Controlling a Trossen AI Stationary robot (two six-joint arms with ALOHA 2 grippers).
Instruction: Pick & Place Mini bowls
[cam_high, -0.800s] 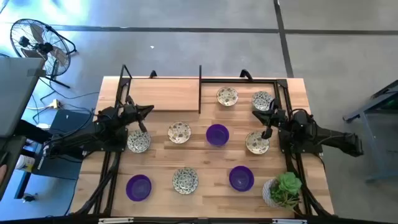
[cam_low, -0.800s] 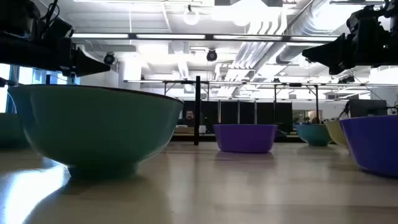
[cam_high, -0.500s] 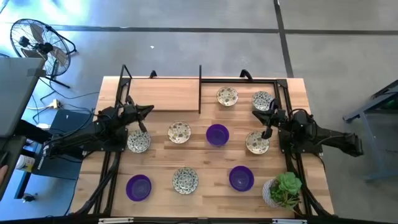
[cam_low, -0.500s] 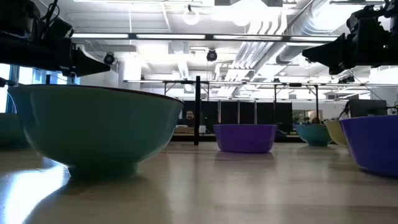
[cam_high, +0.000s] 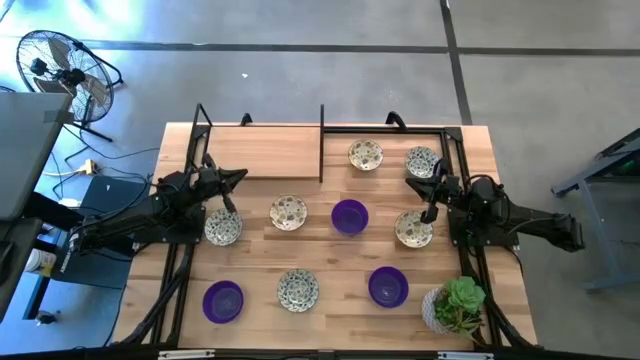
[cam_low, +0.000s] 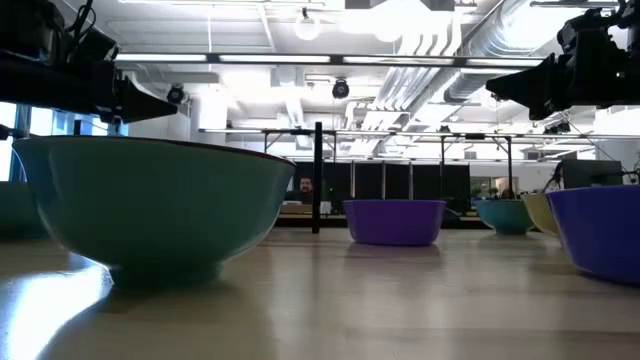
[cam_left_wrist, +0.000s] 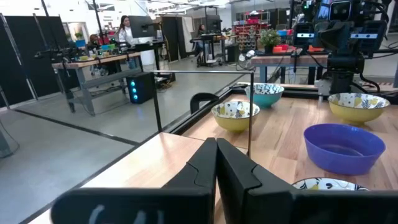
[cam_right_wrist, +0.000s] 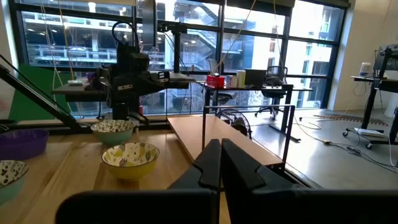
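Wooden counter (cam_high: 260, 155) carries the mini bowls (cam_high: 349, 216) scattered and untouched, while the left gripper (cam_high: 238, 177) and right gripper (cam_high: 412, 178) hover closed and empty, so each should open wide before descending over a rim.

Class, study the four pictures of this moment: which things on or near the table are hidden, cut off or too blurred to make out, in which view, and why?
- Low view: the big teal bowl up close blocks the table behind it.
- Low view: the purple bowl is cut by the right edge.
- Left wrist view: the speckled bowl is cut by the bottom edge.
- Right wrist view: the purple bowl is cut by the left edge.
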